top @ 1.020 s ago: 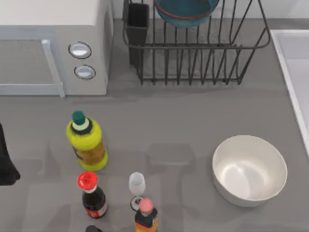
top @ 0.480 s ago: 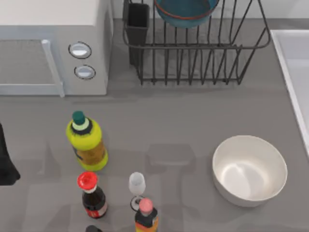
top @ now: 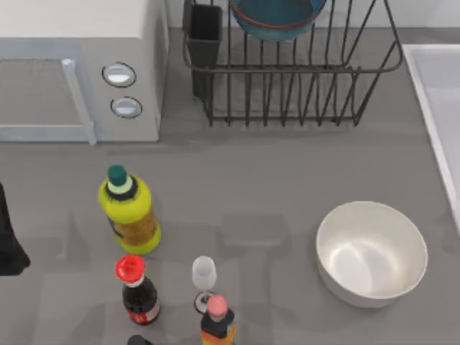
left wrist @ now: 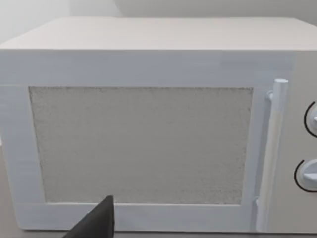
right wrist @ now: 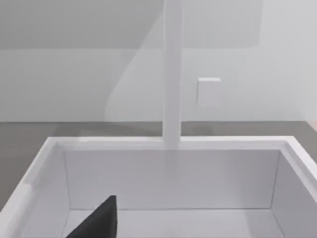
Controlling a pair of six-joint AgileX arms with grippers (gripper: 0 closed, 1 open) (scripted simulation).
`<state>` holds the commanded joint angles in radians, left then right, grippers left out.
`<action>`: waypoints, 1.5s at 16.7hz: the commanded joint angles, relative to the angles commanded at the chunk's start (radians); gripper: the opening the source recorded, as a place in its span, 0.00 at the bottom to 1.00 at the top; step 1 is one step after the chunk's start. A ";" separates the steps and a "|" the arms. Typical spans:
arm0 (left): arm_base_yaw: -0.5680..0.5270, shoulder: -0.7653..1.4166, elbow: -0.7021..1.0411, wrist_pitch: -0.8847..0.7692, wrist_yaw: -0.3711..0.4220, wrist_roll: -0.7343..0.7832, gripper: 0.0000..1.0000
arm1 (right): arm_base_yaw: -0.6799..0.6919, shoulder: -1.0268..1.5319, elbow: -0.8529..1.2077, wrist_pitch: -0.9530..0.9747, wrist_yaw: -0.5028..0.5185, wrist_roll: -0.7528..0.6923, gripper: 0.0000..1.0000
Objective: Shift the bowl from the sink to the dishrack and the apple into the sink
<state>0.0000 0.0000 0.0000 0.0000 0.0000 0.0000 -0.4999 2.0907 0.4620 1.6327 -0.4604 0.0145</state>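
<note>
The left end effector (left wrist: 96, 223) shows as one dark wedge low in the left wrist view, and I cannot tell whether it is spread or pressed together. It hangs just in front of the white microwave (left wrist: 148, 124), facing the speckled door and its upright handle (left wrist: 271, 148). From above, the left arm (top: 7, 244) is a dark shape at the table's left edge, parked below the microwave. The right end effector (right wrist: 99, 220) is likewise a single dark wedge whose state I cannot tell. It hovers over the sink (right wrist: 173, 143), looking into the pale basin toward a white upright post (right wrist: 172, 74) at the far rim. Beyond the post is a light wall with one small square plate (right wrist: 208, 90). Outward from the left end effector, the grey table (top: 251, 172) carries three bottles: a yellow one with a green cap (top: 129, 212), a dark one with a red cap (top: 136, 284) and one with a pink cap (top: 217, 320). One clear glass (top: 204, 277) stands among them. There are two bowls. The white bowl (top: 371, 251) sits on the table near the sink's rim (top: 431, 86), and the bowl (top: 277, 18) rests inside the dishrack (top: 287, 72). The rack's one dark utensil cup (top: 205, 32) is at the corner beside the microwave, which has two round dials (top: 119, 74).
</note>
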 joint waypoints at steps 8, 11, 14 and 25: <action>0.000 0.000 0.000 0.000 0.000 0.000 1.00 | 0.133 -0.582 -0.117 -0.435 0.128 -0.008 1.00; 0.000 0.000 0.000 0.000 0.000 0.000 1.00 | 0.204 -0.874 -0.181 -0.663 0.192 -0.010 1.00; 0.000 0.000 0.000 0.000 0.000 0.000 1.00 | 0.281 -1.184 -0.250 -0.906 0.257 -0.012 1.00; 0.000 0.000 0.000 0.000 0.000 0.000 1.00 | 0.489 -2.052 -0.451 -1.600 0.449 -0.015 1.00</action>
<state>0.0000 0.0000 0.0000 0.0000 0.0000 0.0000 -0.0107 0.0384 0.0110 0.0324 -0.0113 -0.0001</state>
